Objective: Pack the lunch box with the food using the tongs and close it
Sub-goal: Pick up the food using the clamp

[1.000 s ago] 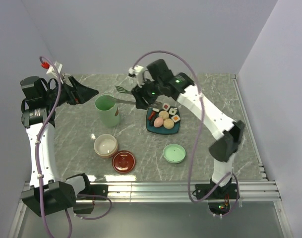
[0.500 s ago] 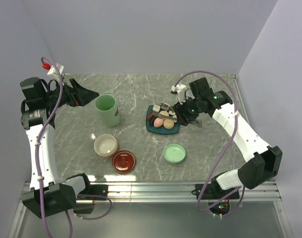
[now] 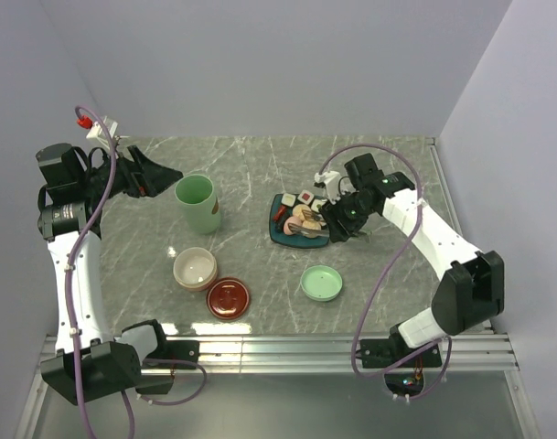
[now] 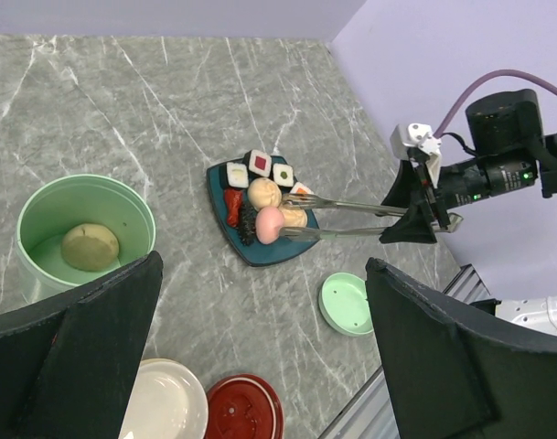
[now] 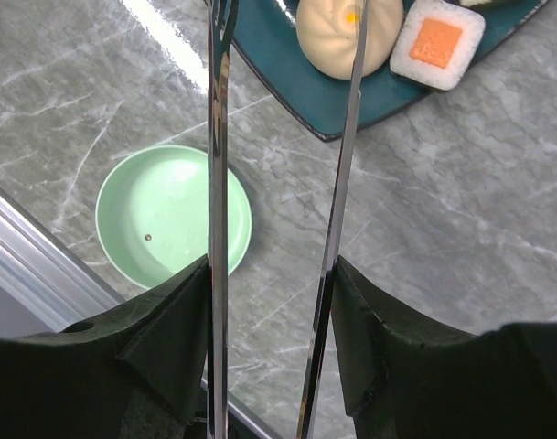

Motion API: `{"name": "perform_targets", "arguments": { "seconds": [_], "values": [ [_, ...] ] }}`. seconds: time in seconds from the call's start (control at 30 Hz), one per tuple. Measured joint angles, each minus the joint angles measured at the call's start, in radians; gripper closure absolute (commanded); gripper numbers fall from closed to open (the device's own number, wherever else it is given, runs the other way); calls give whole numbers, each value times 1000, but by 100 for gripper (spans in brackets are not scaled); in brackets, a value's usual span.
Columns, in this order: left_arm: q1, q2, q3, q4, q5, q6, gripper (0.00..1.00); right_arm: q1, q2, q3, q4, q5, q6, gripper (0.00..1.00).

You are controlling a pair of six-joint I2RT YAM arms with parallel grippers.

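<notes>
Your right gripper gripped the one pair of tongs, tips flanking one of seemingly two beige balls beside the plate's single pink ball; your left gripper gaped near the one pot, one dumpling inside.

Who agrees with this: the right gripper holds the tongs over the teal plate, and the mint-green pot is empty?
Not quite. The mint-green pot is not empty: the left wrist view shows one beige ball lying inside it. The rest stands: the right gripper holds the tongs over the teal plate.
</notes>
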Motion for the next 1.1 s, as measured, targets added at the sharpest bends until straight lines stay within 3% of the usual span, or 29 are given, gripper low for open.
{"name": "perform_targets", "arguments": {
  "seconds": [0.37,1.1],
  "values": [
    [0,0,-1,0,0,11,1,0,77,-2,18,-45,-2,42],
    [0,1,-23,0,0,18,1,2,81,18,9,-68,-15,41]
  ]
}}
